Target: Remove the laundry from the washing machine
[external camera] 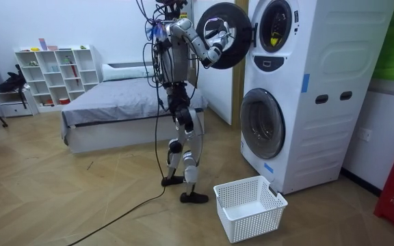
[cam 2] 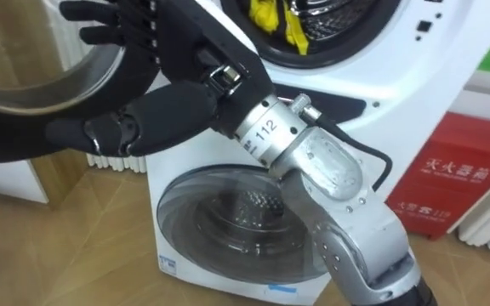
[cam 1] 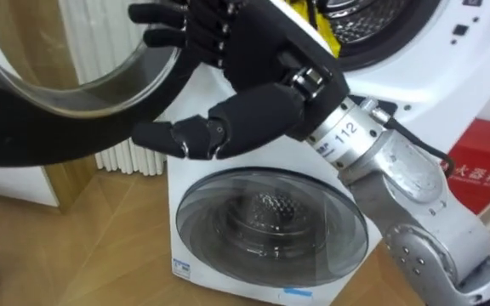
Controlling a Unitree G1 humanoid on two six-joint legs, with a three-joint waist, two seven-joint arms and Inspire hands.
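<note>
Yellow clothes [cam 2: 266,19] sit inside the upper drum [cam 2: 334,25], hanging at the left edge of the opening; neither held nor touched. Right hand [cam 2: 177,51] is raised left of the opening, just below it, fingers straight and spread, thumb splayed out low, holding nothing. The hand overlaps the dark rim of the swung-open upper door [cam 2: 24,127]; can't tell if it touches. The door hangs out to the robot's left, so the drum mouth is unobstructed. Lower washer door [cam 2: 236,225] is closed, directly under the forearm. Red box [cam 2: 449,178] stands right of the machines. In the room view the robot stands upright facing the stacked washers, white basket [external camera: 252,222] on the floor beside its feet, bed [external camera: 115,102] well behind.
</note>
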